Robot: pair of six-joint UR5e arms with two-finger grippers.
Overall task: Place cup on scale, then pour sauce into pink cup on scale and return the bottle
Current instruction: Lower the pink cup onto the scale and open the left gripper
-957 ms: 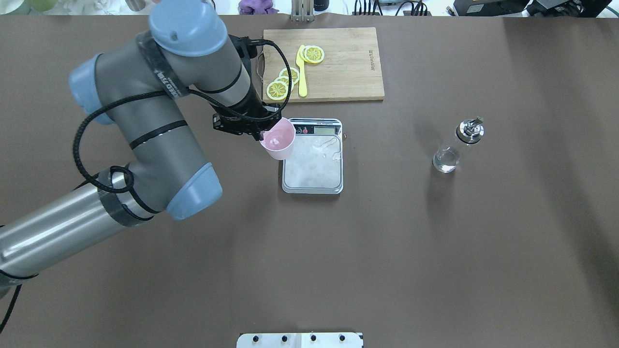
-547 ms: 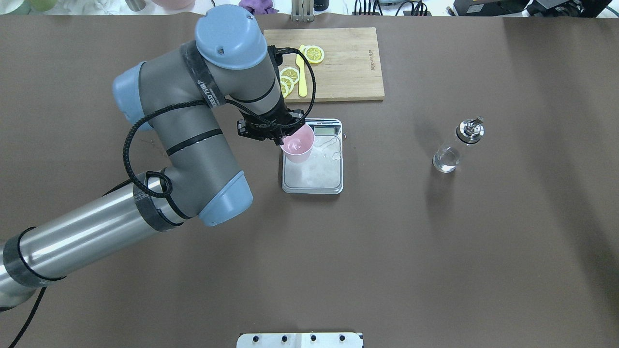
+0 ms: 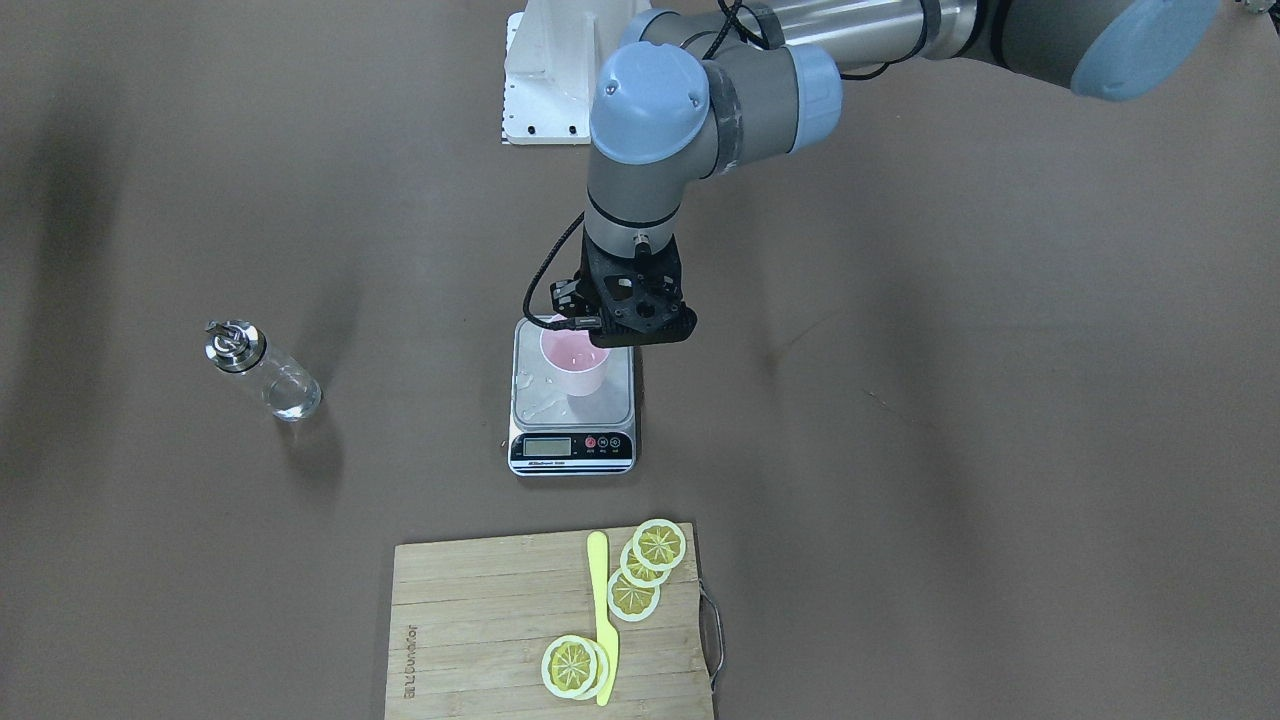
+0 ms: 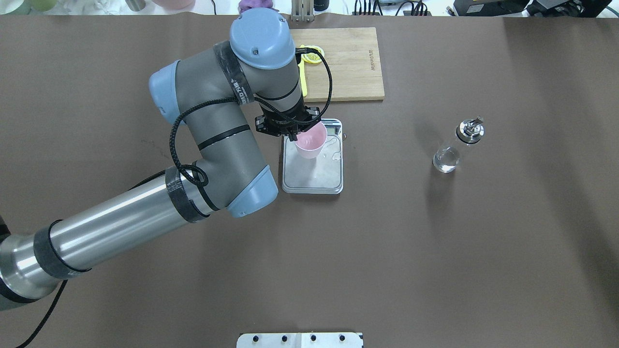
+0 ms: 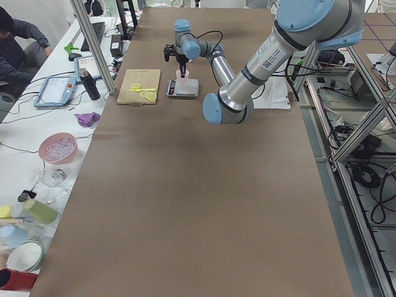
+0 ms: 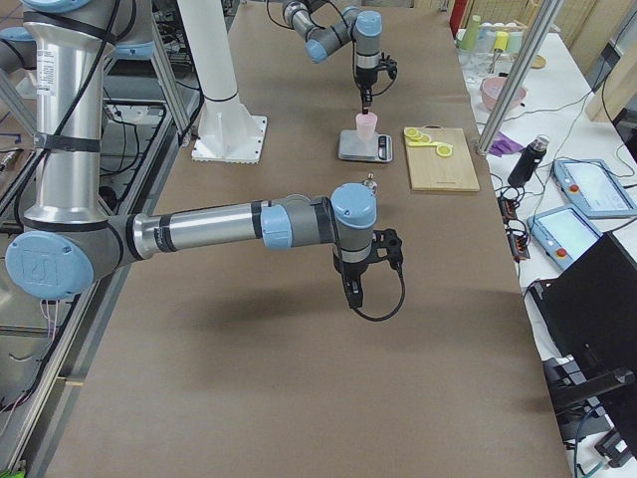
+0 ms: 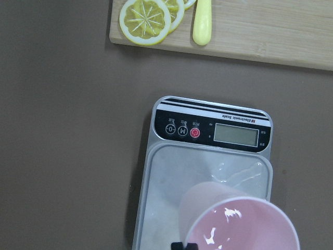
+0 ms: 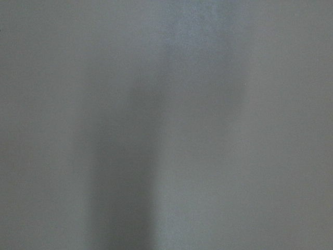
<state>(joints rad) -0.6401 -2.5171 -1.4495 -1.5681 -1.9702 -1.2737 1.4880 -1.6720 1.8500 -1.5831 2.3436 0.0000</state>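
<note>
My left gripper (image 4: pixel 294 137) is shut on the near-left rim of the pale pink cup (image 4: pixel 309 140) and holds it upright over the back-left part of the scale's steel platform (image 4: pixel 314 174). I cannot tell whether the cup touches the platform. The cup (image 3: pixel 572 362) and scale (image 3: pixel 570 446) also show in the front view, and both show in the left wrist view, cup (image 7: pixel 239 224) and scale (image 7: pixel 208 130). The glass bottle (image 4: pixel 454 147) with chrome spout stands upright far to the right, holding clear sauce. My right gripper (image 6: pixel 353 289) hangs over bare table; I cannot tell if it is open or shut.
A bamboo cutting board (image 4: pixel 348 63) with lemon slices (image 3: pixel 640 570) and a yellow knife (image 3: pixel 600 610) lies just behind the scale. A few clear droplets (image 4: pixel 333 151) sit on the platform's right side. The robot's base plate (image 4: pixel 300 340) is at the near edge.
My left arm has carried the pink cup to the right, from beside the scale's left edge to over its platform. The bottle has not moved.
</note>
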